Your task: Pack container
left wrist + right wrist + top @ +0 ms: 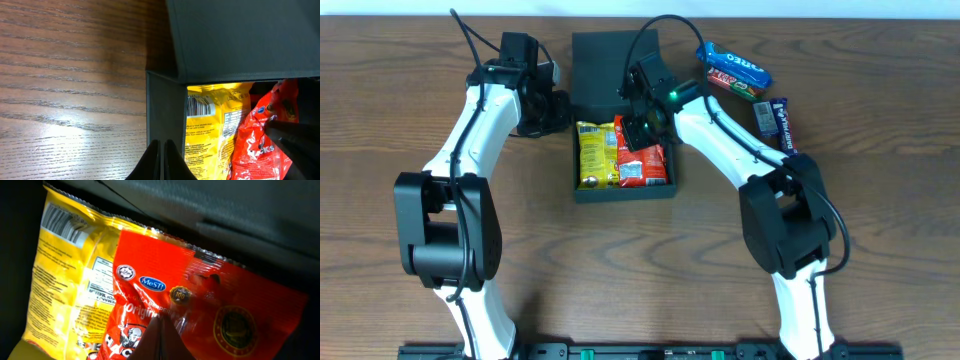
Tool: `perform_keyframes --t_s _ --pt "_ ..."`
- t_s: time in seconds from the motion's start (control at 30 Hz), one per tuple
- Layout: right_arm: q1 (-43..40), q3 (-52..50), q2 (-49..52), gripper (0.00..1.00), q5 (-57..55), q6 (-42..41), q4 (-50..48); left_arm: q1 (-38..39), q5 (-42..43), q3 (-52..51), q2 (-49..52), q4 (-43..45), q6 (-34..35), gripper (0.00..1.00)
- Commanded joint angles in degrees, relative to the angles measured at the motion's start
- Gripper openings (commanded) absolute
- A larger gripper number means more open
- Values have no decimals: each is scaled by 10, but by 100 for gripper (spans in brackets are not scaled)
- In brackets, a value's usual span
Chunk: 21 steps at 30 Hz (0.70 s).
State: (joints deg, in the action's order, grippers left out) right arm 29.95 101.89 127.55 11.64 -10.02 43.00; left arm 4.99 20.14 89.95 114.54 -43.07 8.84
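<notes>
Right pincer (638, 128) down inside open container (623, 192)

This appears to be a robotics lab work cell, which I watch through a fixed camera overhead and one camera on each wrist. A wood-grain bench (880, 200) fills the overhead view, with a pale strip (820, 10) along its far edge. Two white-and-black jointed arms, the left arm (470, 130) and the right arm (730, 140), rise from a dark rail (650, 351) at the near edge. Black cables (460, 30) loop over them. A green light (672, 96) glows on the right arm. The goods are few: a dark container (605, 60) holding a yellow packet (595, 155) and a red packet (642, 165), and two blue packets and a red one lying near it on bare wood.
</notes>
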Motion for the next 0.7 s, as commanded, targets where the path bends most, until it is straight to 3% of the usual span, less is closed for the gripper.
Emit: perform_keyframes --t_s 0.0,0.2,0.27,0.37,0.6,0.67 --pt "0 46 4 1 -24 -6 22 -1 -7 12 -18 0 2 5" --pt "-31 128 -67 4 -30 40 20 -1 -7 12 -18 0 2 6" --pt "-51 135 -87 33 -47 79 -6 -1 -7 12 -18 0 2 6" --pt "-85 136 -99 99 -101 92 -29 -1 -11 12 -18 0 2 6" --pt "-127 136 -101 99 -92 71 12 -1 -11 12 -18 0 2 6" --pt "-128 135 -100 99 -115 136 9 -1 -11 12 -18 0 2 6"
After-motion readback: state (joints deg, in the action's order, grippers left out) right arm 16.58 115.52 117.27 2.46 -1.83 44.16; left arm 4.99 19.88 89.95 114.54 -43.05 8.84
